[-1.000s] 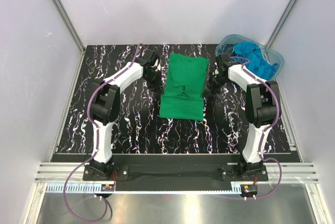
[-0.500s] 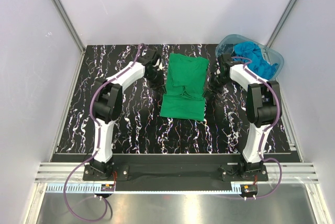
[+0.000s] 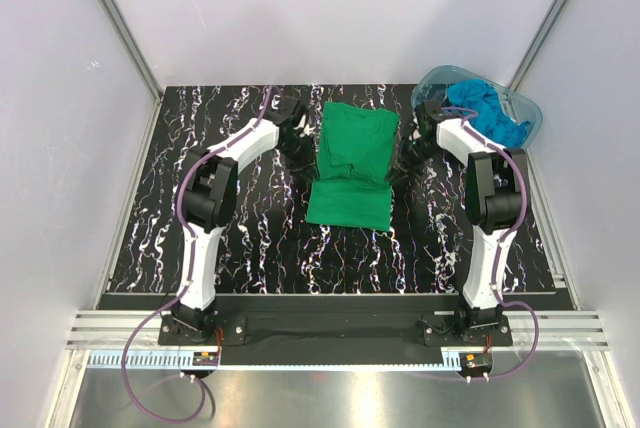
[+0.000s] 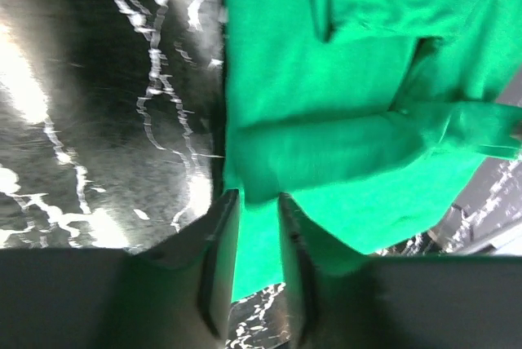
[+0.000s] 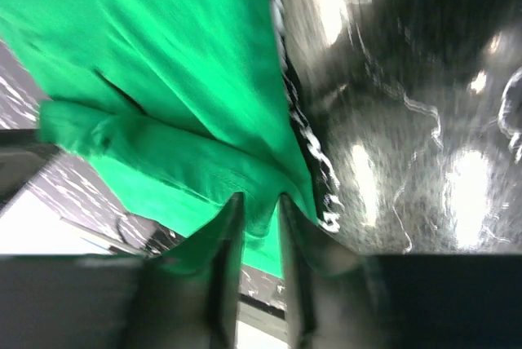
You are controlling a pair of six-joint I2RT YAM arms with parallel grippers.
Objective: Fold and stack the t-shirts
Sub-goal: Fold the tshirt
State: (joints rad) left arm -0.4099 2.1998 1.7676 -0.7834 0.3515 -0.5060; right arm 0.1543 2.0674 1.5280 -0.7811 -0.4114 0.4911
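Note:
The green t-shirt (image 3: 352, 163) lies partly folded at the middle back of the table, its lower part flat and its upper part doubled over. My left gripper (image 3: 302, 158) is at its left edge, opening on a fold of the green cloth (image 4: 326, 145), which runs between the fingers (image 4: 220, 259). My right gripper (image 3: 399, 170) is at its right edge, opening on the green cloth (image 5: 163, 80) the same way. The gripper tips show in the left wrist view (image 4: 257, 202) and the right wrist view (image 5: 257, 202). The turquoise-blue t-shirts (image 3: 490, 113) lie crumpled in the tub.
The clear blue-tinted plastic tub (image 3: 532, 108) stands at the back right corner, close behind the right arm. The black marbled table (image 3: 250, 238) ends at grey walls on the left, back and right.
Both arms have shifted slightly, elbows drawn in and toward the back, now letting go of the shirt's sides. The green shirt has barely moved.

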